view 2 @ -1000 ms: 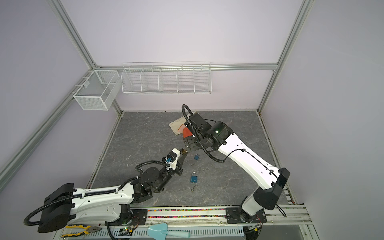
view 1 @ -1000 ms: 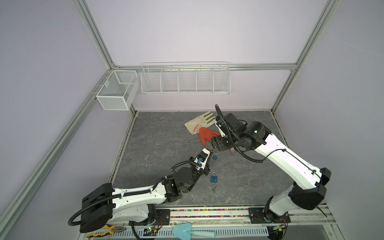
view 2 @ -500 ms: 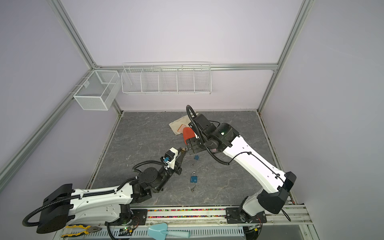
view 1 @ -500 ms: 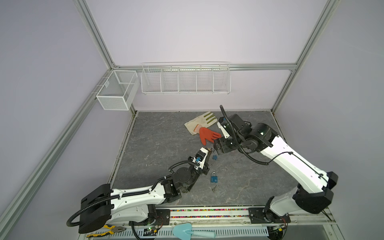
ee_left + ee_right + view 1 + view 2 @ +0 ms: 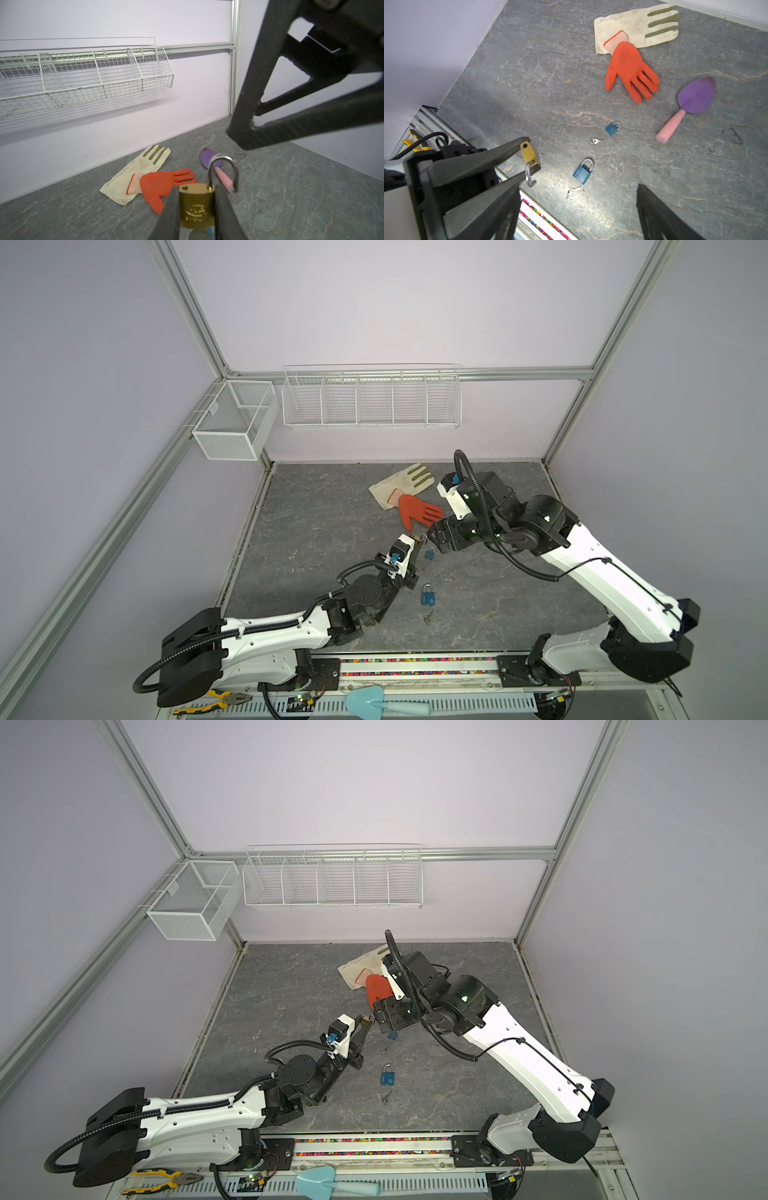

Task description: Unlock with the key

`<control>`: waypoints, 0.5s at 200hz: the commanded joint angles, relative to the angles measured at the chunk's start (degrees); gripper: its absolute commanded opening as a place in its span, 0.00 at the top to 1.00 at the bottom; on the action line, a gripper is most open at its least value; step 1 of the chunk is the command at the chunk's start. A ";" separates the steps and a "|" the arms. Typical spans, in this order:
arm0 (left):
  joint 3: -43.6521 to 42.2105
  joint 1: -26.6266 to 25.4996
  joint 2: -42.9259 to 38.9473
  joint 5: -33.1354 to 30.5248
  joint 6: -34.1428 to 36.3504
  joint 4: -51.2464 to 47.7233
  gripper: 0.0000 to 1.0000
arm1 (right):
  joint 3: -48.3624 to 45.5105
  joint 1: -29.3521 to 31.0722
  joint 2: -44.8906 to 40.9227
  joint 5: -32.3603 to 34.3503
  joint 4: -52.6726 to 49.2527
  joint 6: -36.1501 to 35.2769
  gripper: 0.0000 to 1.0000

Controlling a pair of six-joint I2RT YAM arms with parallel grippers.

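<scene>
Brass padlock (image 5: pixel 196 207) is squeezed in my left tool (image 5: pixel 417 542), near the middle of both top views, with its loop popped open on one side. My right tool (image 5: pixel 578 187) is spread wide and holds nothing, just beside it. A small key (image 5: pixel 427 617) lies on the grey surface (image 5: pixel 316 522), lower middle, below a blue padlock (image 5: pixel 428 596).

Right arm (image 5: pixel 602 572) swung rightward, easing the right claw (image 5: pixel 578 186) slightly back

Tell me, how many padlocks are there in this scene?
3. A brass padlock is clamped in the left gripper; the far blue padlock and the near blue padlock lie apart on the table. Others could be hidden.
</scene>
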 commanded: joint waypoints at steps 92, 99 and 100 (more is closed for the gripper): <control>2.06 -0.15 -1.68 -0.36 -0.84 0.13 1.00 | -2.63 0.41 1.53 1.31 1.78 -2.21 0.11; 2.06 -0.15 -1.69 -0.44 -0.86 0.14 1.00 | -2.66 0.39 1.44 1.12 1.83 -2.25 0.11; 2.06 -0.15 -1.68 -0.48 -0.83 0.17 1.00 | -2.66 0.42 1.36 1.10 1.85 -2.25 0.11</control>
